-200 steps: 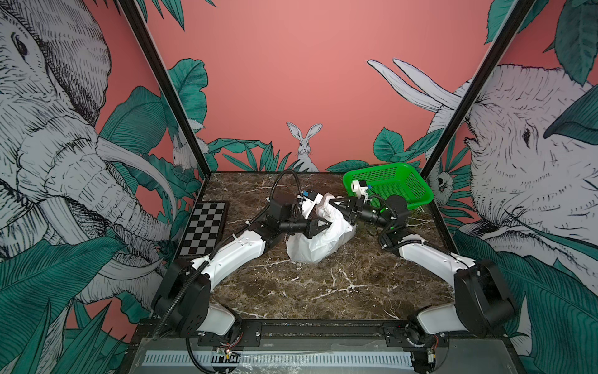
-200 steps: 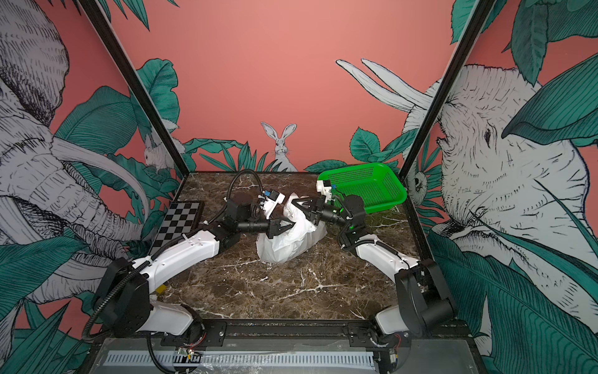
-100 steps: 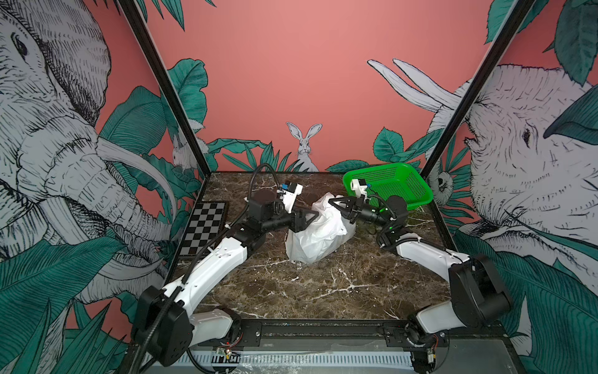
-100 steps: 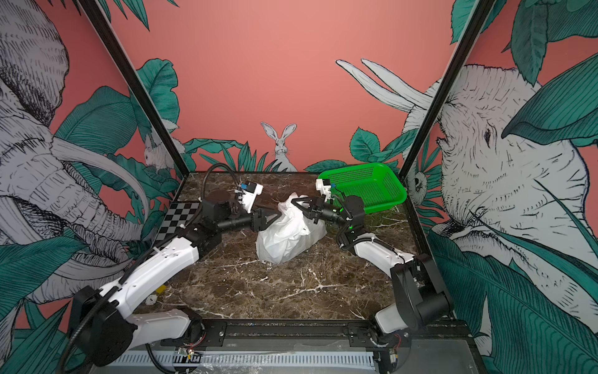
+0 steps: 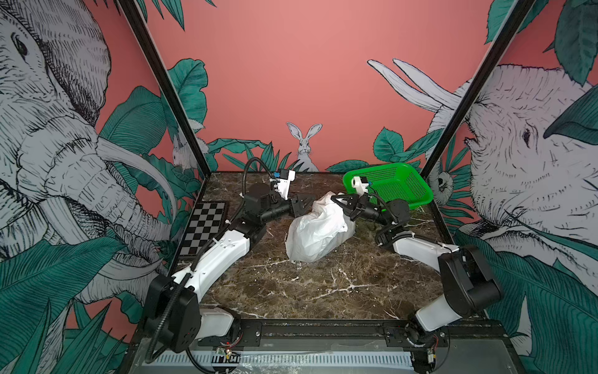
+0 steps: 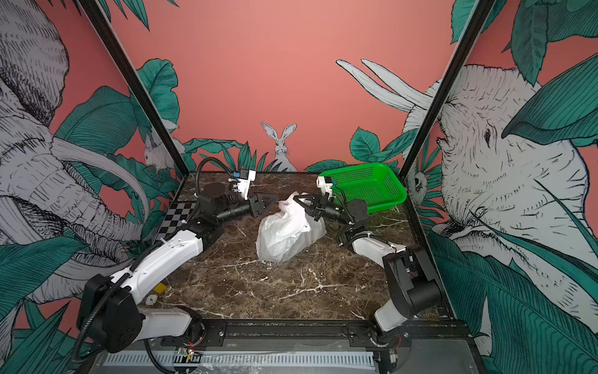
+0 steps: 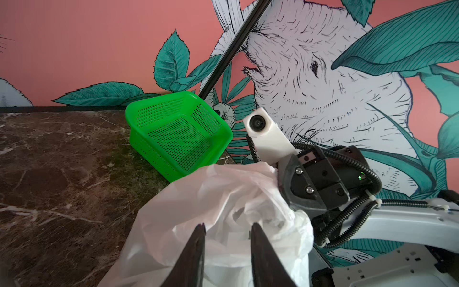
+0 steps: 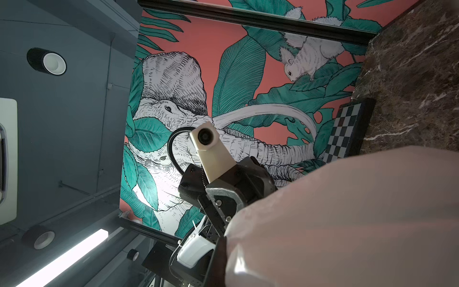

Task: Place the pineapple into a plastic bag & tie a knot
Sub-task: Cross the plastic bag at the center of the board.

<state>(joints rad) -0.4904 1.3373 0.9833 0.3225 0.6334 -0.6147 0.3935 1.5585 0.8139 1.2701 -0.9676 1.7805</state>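
The brown marble table (image 5: 323, 291) spreads under both sets of jaws. The plastic bag (image 5: 317, 230) sits on it between them, its bulk below and in front of both tips: thin, crinkly, plain white film, half see-through, swollen into a slumped lump, with whatever fills it too veiled to make out. A green mesh basket (image 5: 394, 187) stands behind the right jaws, on the side away from the bag, tilted against the wall corner. A black-and-white checkerboard (image 5: 204, 226) lies flat well to the left of the left jaws, apart from everything else. The left gripper (image 7: 227, 226) points at the bag's upper part with its jaws spread, the film showing through the gap and nothing seen pinched. The right gripper (image 5: 336, 198) meets the bag's peak from the opposite side, its jaws pressed together on a raised fold of film. Just past the left tips the bunched top (image 7: 238, 211) gathers into creased folds around a small hole; whether it is tied cannot be told.
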